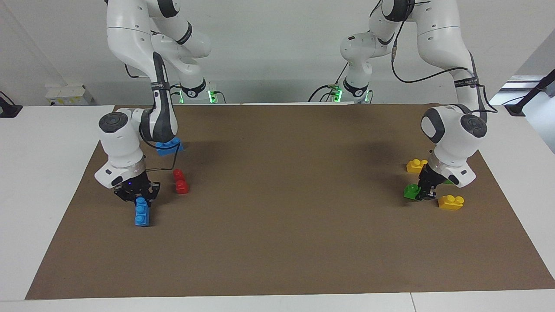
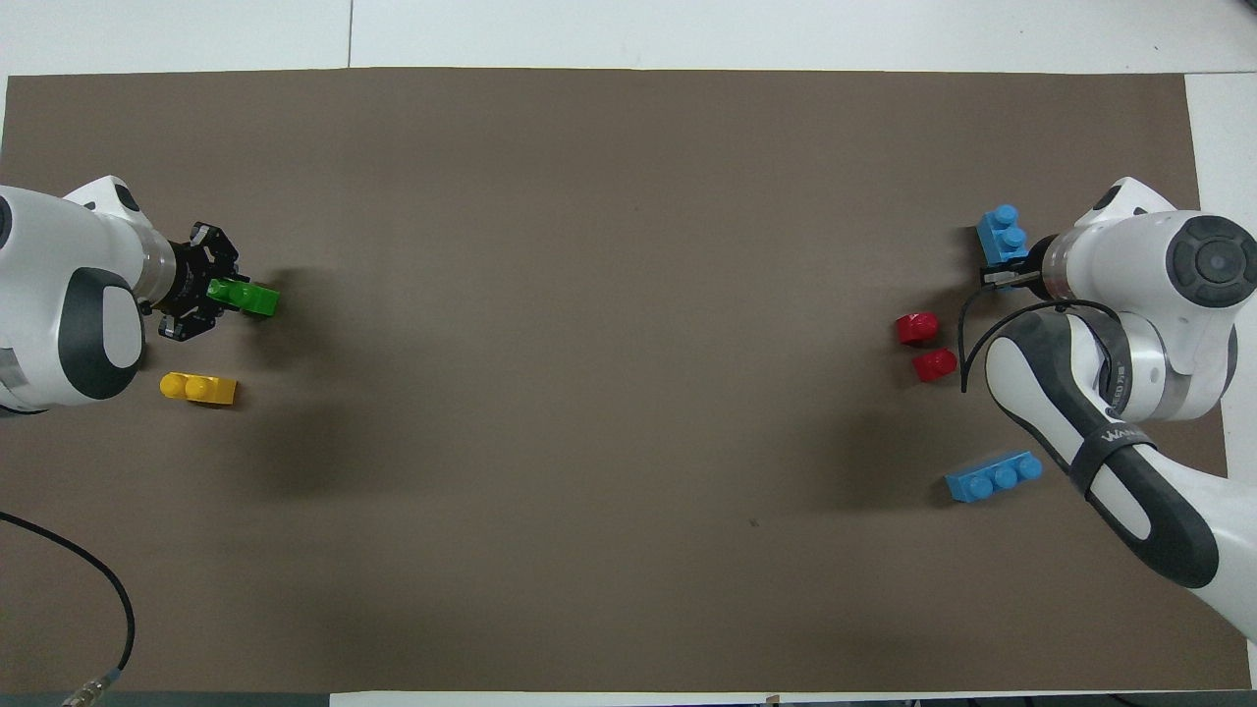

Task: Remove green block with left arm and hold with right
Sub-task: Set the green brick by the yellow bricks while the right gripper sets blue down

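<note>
Left pincer (image 1: 424, 190): down at the bench mat at the left arm's end of the table, fingers clenched on the green block (image 1: 411, 191); in the overhead view the block juts forward from between the fingertips.
Green block: at mat level between two yellow bricks, one (image 1: 416, 165) nearer the robots and one (image 1: 450, 202) just beside the pincer; whether it rests on the mat or is lifted clear cannot be told.
Long axis of the block: runs roughly along the table's length, pointing from the left pincer toward the table's middle.
Second green piece (image 1: 448, 182): a sliver shows beside the left wrist, mostly hidden.
Right pincer (image 1: 138, 195): low at the right arm's end of the table, grasping one end of a blue brick (image 1: 142, 212) that lies level at the mat.
Nearer arm: the left, already on the block; the right is well apart, the whole length of the mat away.
Other pieces: a blue brick (image 1: 168, 147) lying close to the right arm's base; two red bricks (image 1: 180, 181) near the right pincer.
Surface: flat brown mat (image 1: 277, 242) on a white bench, bare through the middle.
Room: white walls, cables at the arm bases.
</note>
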`<action>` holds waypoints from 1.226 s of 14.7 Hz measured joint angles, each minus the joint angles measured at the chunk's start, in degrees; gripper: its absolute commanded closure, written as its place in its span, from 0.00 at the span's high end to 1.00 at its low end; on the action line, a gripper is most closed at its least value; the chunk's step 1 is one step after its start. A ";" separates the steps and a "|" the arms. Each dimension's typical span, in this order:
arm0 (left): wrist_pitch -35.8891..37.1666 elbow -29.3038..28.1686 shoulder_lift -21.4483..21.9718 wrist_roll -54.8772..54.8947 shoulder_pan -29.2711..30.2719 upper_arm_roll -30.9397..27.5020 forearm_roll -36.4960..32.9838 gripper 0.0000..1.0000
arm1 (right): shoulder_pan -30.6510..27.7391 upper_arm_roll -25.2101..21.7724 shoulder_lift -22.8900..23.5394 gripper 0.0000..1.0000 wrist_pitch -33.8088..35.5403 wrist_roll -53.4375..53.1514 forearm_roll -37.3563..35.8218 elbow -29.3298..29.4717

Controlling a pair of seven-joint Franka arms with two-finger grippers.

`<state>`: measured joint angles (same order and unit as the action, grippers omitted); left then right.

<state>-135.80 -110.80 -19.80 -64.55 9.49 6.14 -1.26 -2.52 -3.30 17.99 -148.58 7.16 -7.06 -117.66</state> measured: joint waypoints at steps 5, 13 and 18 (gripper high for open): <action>-0.91 -0.06 -0.25 3.51 0.00 0.07 0.00 0.00 | -0.02 -0.02 -0.07 0.39 -0.76 -0.35 0.00 -0.79; -0.90 -0.56 -0.30 6.70 0.00 0.10 0.00 1.00 | -0.15 -0.20 0.07 1.00 -0.87 -0.42 0.00 -2.60; 1.29 -0.27 1.05 6.89 0.00 0.10 0.00 1.00 | -0.16 -0.21 -0.22 1.00 -0.72 -0.42 0.00 -1.91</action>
<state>-134.51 -111.07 -18.75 -57.65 9.49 6.23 -1.26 -2.68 -3.51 17.77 -149.29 6.74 -7.06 -119.57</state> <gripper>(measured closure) 0.000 0.000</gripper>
